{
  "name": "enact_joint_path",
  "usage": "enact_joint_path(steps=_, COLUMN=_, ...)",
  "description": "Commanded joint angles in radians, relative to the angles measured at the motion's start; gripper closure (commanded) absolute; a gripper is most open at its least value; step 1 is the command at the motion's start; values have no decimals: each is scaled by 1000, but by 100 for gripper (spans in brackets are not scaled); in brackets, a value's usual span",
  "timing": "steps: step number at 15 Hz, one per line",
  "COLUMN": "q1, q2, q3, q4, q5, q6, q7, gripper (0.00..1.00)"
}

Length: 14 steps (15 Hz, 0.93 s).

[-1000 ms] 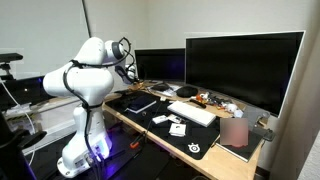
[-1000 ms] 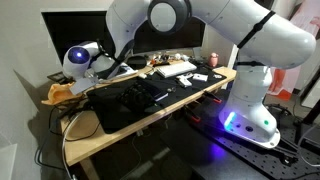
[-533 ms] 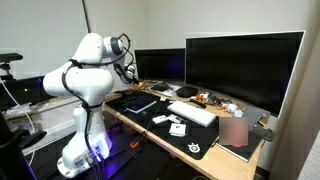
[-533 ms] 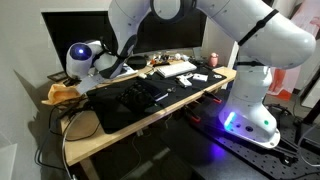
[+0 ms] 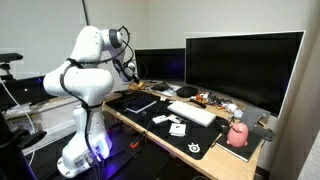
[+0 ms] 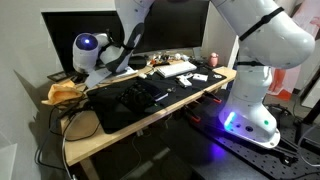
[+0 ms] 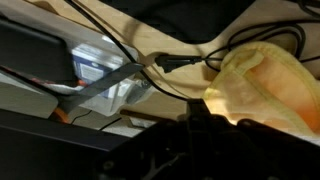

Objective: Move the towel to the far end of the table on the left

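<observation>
- The claw (image 6: 108, 70) hangs low over the back corner of the black mat (image 6: 125, 100), at the mat's end away from the robot's base (image 6: 250, 115).
- In the wrist view the claw (image 7: 200, 140) is just a dark blurry lump at the bottom edge. I honestly can't tell if it's spread or pinched, and nothing visibly sits in it.
- The towel (image 6: 62, 92) is a crumpled yellow-tan heap just past that same end of the mat, at the very end of the table (image 6: 110, 140). From the wrist view the towel (image 7: 268, 85) fills the right side, close to the claw, but I can't make out whether they touch.
- Also in the wrist view, black cables (image 7: 150, 60) snake across the wood next to the towel, with a grey-white box (image 7: 100, 70) beside them.
- At the back edge of the mat, there's a white keyboard (image 6: 178, 68).
- Further along from the mat than the keyboard is a pink thing (image 6: 212, 60).
- Behind the mat stands a dark monitor (image 6: 70, 35).
- In an exterior view, a pink thing (image 5: 237, 134) sits at the table end right beside the mat.
</observation>
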Motion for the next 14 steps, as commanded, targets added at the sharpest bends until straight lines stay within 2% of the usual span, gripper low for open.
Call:
enact_joint_path(steps=1, q1=-26, q2=-120, q3=35, q4=-157, q5=33, q6=-6, q7=-110, gripper=100)
enact_joint_path(steps=9, q1=-53, q2=-253, q3=70, q4=-318, q5=68, q6=-10, q7=-253, gripper=100)
enact_joint_path(steps=14, q1=-53, q2=-313, q3=59, q4=-386, q5=64, q6=-9, q7=-262, gripper=100)
